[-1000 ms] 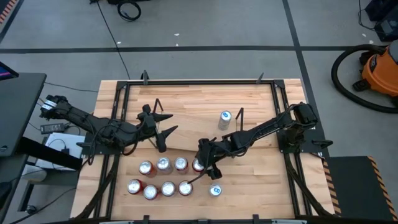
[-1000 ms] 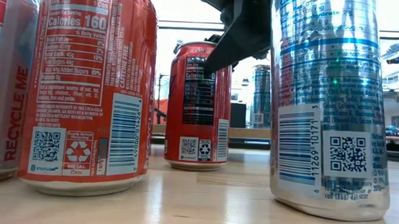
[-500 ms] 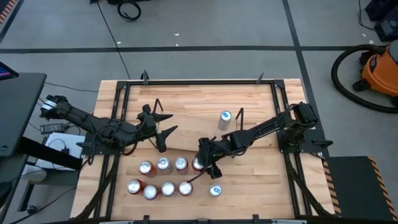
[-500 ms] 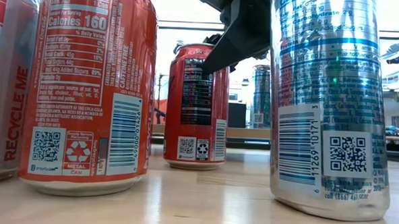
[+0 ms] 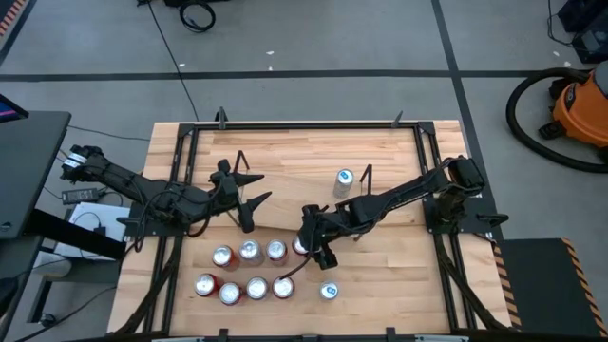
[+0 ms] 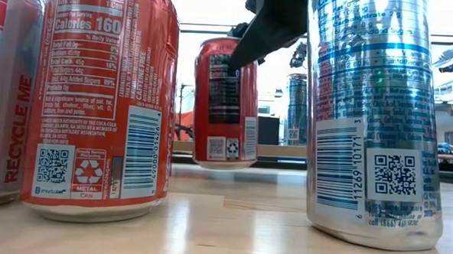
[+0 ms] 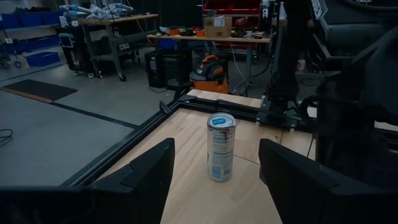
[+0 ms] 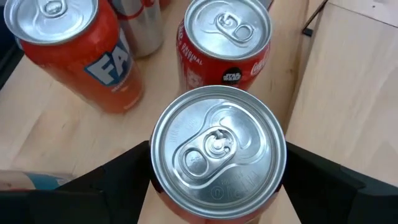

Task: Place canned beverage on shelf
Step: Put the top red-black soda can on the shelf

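Observation:
My right gripper is shut on a red can, which also shows from above in the right wrist view. It hangs near the group of cans at the table's near middle. The shelf is a light-wood board with black wire frames at its short ends, lying at the table's middle. A slim silver can stands upright on its right end and also shows in the left wrist view. My left gripper is open and empty over the shelf's left end. My right gripper pinches the red can between its two fingers, on opposite sides of the wall just below the top rim. The fingers come slanting down from above. The can hangs upright, its bottom clear of the tabletop.
Several red and silver cans stand in two rows near the front edge, with a blue-silver can to their right. Two of them stand close beside the held can. Black rails frame the tabletop.
My right gripper has gone up and a little toward the far edge, still shut on the red can. The can stood on the table a second ago and now hangs upright, lifted clear of it.

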You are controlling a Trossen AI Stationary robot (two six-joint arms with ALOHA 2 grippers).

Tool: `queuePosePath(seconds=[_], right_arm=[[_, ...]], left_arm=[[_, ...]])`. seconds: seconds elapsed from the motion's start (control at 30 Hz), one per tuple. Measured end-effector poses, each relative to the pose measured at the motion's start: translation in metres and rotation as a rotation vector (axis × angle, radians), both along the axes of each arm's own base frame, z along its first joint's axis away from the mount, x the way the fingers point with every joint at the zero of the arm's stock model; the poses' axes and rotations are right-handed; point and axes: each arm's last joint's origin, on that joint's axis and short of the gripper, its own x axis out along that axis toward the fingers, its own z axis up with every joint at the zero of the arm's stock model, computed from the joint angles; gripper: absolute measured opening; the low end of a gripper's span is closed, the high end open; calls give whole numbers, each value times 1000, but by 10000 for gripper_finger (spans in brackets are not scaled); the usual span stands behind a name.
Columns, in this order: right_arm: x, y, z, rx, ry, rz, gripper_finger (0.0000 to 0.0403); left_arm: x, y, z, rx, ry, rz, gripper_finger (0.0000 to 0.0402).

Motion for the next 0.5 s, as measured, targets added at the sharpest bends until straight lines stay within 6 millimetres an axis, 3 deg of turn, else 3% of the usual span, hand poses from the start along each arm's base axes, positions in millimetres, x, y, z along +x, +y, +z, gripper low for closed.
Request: queuePosePath(seconds=[0.17, 0.5], right_arm=[[-3, -1, 4, -6, 18, 1, 328], [-17, -6, 40, -10, -78, -34, 328]], left_arm=[[0, 0, 0, 0, 0, 0, 244], [0, 0, 0, 0, 1, 0, 244]])
